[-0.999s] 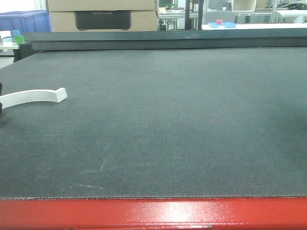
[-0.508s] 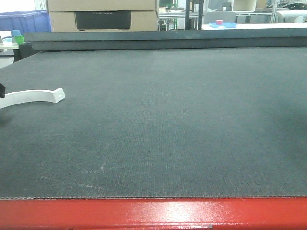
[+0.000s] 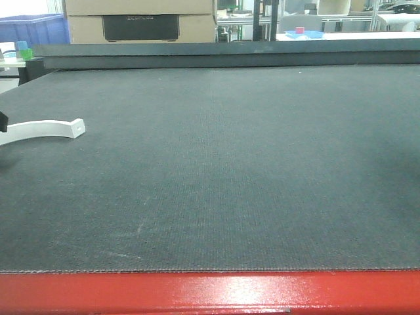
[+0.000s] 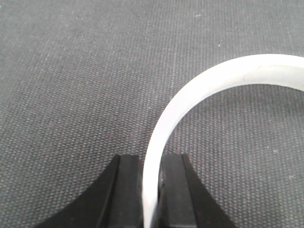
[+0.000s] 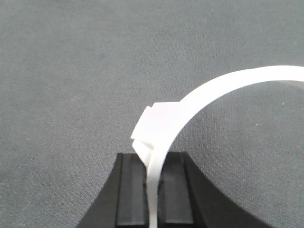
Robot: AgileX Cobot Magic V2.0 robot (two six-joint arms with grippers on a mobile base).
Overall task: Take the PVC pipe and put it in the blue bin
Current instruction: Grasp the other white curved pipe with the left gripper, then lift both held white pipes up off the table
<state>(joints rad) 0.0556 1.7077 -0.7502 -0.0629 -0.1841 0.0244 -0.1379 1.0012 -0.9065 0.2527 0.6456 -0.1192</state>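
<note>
As both wrist views showed their own jaws, I logged those first.

Item 1: left gripper [image 4: 152, 164], two black fingers [image 4: 127, 190], clamped on one end of one PVC pipe [image 4: 190, 90], a thin white curved strip arcing up and off to the right above the dark mat [image 3: 230, 164].

Item 2: right gripper [image 5: 153, 161], two black fingers [image 5: 129, 190], pinched on one curved white piece [image 5: 213, 90] carrying one square tab [image 5: 154, 123] just above the jaws.

In the front view I counted only one white arc, at the far left edge of the mat, its tabbed end free. The right gripper did not show there.

Item 3: one blue bin [image 3: 33, 29], beyond the far left corner of the table, well apart from that arc.

Item 4: two stacked cardboard boxes [image 3: 79, 29], just beside the bin.

Item 5: one red table edge [image 3: 210, 292], nearest the camera.
</note>
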